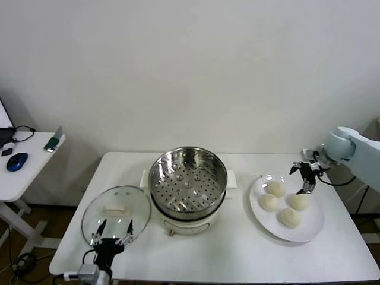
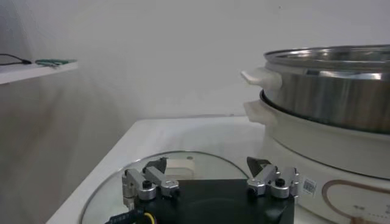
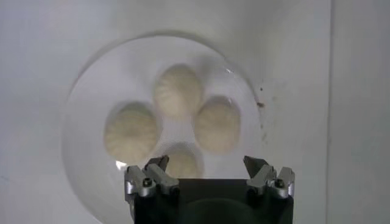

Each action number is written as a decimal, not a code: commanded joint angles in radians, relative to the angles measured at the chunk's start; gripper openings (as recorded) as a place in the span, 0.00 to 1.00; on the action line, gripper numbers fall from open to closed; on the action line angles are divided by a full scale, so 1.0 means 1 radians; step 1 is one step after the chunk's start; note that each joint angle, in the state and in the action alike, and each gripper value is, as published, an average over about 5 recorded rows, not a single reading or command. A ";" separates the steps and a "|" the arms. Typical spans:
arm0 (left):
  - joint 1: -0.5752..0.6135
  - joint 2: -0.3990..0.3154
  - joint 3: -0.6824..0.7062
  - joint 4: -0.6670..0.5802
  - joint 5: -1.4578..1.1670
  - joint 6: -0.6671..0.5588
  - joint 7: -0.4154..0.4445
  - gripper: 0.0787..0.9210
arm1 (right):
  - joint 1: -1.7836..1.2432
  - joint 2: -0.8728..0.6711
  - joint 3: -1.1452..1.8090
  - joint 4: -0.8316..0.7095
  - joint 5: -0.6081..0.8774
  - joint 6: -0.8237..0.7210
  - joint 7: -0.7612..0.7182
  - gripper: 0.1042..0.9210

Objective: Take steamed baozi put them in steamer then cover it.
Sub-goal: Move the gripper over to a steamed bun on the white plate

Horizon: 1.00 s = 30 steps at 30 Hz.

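Several cream-white baozi (image 1: 275, 189) lie on a flat white plate (image 1: 309, 228) at the table's right; they also show in the right wrist view (image 3: 178, 90). My right gripper (image 1: 306, 175) hangs open and empty above the plate's far edge, in its own view (image 3: 207, 163) just over the nearest bun. The steel steamer (image 1: 187, 181) with its perforated tray stands uncovered at the table's middle. The glass cover (image 1: 116, 212) with its cream handle (image 2: 180, 166) lies flat to the steamer's left. My left gripper (image 1: 111, 230) is open and empty at the cover's near edge.
A side table at the far left holds a blue mouse (image 1: 17, 161) and a small green object (image 1: 52, 143). The white table's front edge (image 1: 208, 279) runs close below the cover. A white wall stands behind.
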 commanded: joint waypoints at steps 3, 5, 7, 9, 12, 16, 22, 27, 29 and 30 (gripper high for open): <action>0.000 -0.001 -0.001 0.002 -0.001 -0.001 -0.001 0.88 | -0.089 0.137 0.063 -0.176 -0.014 -0.004 0.005 0.88; -0.001 -0.001 -0.002 0.004 -0.001 -0.002 -0.001 0.88 | -0.108 0.159 0.079 -0.198 -0.020 -0.002 0.008 0.88; -0.003 -0.001 -0.002 0.006 -0.002 -0.003 -0.001 0.88 | -0.126 0.183 0.097 -0.225 -0.028 0.000 0.011 0.88; -0.004 -0.001 -0.002 0.007 -0.002 -0.003 -0.001 0.88 | -0.142 0.204 0.113 -0.251 -0.038 0.001 0.014 0.88; -0.004 -0.001 -0.003 0.008 -0.003 -0.003 -0.001 0.88 | -0.164 0.230 0.131 -0.284 -0.059 0.003 0.013 0.88; -0.005 0.000 -0.007 0.010 -0.006 -0.002 -0.001 0.88 | -0.187 0.259 0.164 -0.332 -0.097 0.013 0.018 0.88; -0.007 0.000 -0.008 0.014 -0.007 -0.003 -0.002 0.88 | -0.197 0.287 0.189 -0.381 -0.134 0.020 0.022 0.88; -0.008 -0.003 -0.006 0.015 -0.006 -0.003 -0.003 0.88 | -0.202 0.299 0.207 -0.407 -0.141 0.023 0.028 0.85; -0.009 -0.003 -0.007 0.015 -0.006 -0.003 -0.003 0.88 | -0.203 0.301 0.209 -0.410 -0.140 0.022 0.028 0.80; -0.009 -0.003 -0.007 0.016 -0.006 -0.003 -0.003 0.88 | -0.204 0.301 0.210 -0.410 -0.140 0.022 0.028 0.78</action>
